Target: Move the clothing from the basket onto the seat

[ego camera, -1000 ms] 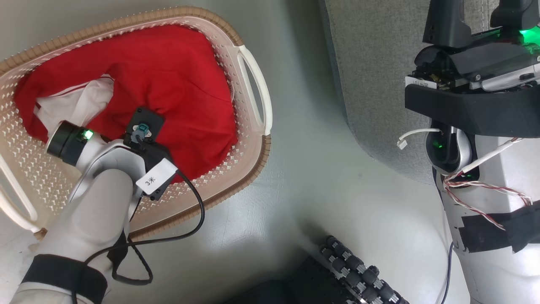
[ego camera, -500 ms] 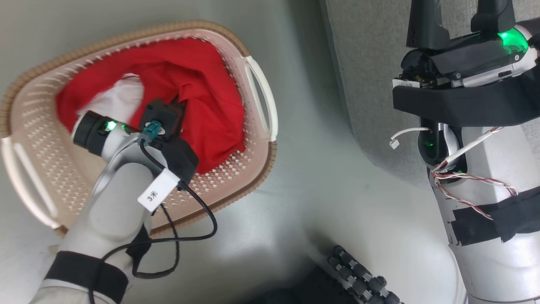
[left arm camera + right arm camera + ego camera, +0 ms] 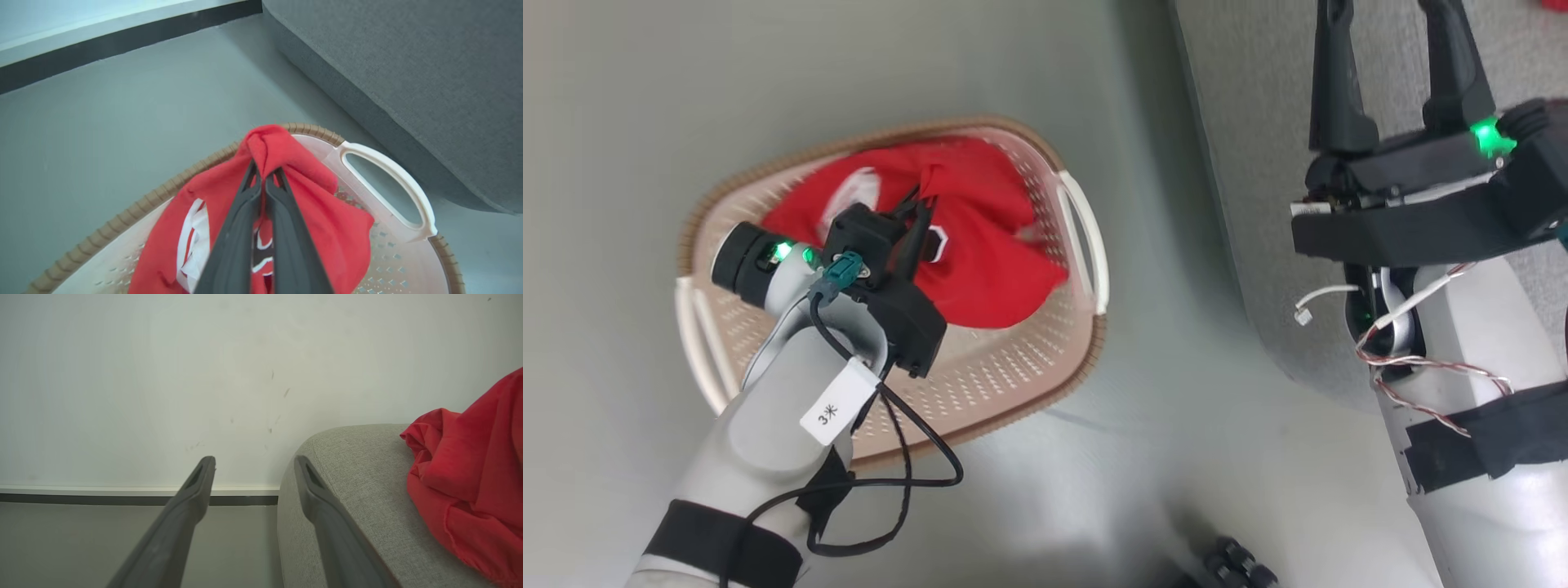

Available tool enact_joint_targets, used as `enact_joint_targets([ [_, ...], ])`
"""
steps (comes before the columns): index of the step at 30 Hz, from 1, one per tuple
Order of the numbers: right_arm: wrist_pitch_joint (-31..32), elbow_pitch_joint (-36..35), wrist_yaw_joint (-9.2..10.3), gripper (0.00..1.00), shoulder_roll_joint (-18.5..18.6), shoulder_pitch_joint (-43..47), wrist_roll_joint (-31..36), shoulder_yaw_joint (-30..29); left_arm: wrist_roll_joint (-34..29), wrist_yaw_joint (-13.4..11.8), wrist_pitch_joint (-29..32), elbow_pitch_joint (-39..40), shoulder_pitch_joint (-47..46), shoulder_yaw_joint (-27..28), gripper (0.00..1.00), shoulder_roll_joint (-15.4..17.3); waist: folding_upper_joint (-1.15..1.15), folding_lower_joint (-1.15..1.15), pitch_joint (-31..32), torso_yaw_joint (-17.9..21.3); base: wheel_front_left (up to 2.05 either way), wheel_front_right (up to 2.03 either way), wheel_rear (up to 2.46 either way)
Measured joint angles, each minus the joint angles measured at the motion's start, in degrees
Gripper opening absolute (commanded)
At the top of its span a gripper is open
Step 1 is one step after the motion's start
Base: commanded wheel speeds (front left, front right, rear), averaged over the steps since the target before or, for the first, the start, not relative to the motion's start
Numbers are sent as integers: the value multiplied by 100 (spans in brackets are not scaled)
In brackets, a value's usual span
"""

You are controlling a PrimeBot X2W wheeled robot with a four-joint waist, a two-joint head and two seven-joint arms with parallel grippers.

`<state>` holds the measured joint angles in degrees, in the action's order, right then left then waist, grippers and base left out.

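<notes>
Left wrist view: left gripper [image 3: 264,173] clamped on bunched red jersey [image 3: 314,212] over the basket [image 3: 392,265]. Right wrist view: right gripper [image 3: 253,465] fingers apart; second red garment [image 3: 470,477] lies on the seat [image 3: 359,477]. Grey floor [image 3: 1176,367] separates basket and seat.

Head cam is looking steeply down from high up: floor [image 3: 931,65], basket [image 3: 1013,371] mid-left, sofa [image 3: 1258,122] upper right. L wrist cam is sitting close over basket, looking along left claw [image 3: 266,171] and the clothing [image 3: 310,196] it's pinching, toward wall [image 3: 81,16] base, sofa on its right. R wrist cam is looking level along right claw [image 3: 254,459] at wall, sofa edge near. All three are sharing sofa; head & L wrist are sharing basket.
</notes>
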<state>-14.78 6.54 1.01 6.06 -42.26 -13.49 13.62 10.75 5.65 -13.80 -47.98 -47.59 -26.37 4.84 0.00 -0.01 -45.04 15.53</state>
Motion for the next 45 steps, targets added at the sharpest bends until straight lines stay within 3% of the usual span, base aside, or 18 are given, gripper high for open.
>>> enact_joint_targets([
  [26, 2, 905, -60, 100, 53, 993, 31, -100, 503, 148, -49, 1312, 510, -190, 0, -11, -1, -1, 2140, -910, 0, 0, 0],
  [45, 7, 1446, -315, 100, -20, 1983, 31, 287, 1162, 153, 141, 1751, 1194, -602, 0, 208, -1, -1, 3814, -1165, 0, 0, 0],
])
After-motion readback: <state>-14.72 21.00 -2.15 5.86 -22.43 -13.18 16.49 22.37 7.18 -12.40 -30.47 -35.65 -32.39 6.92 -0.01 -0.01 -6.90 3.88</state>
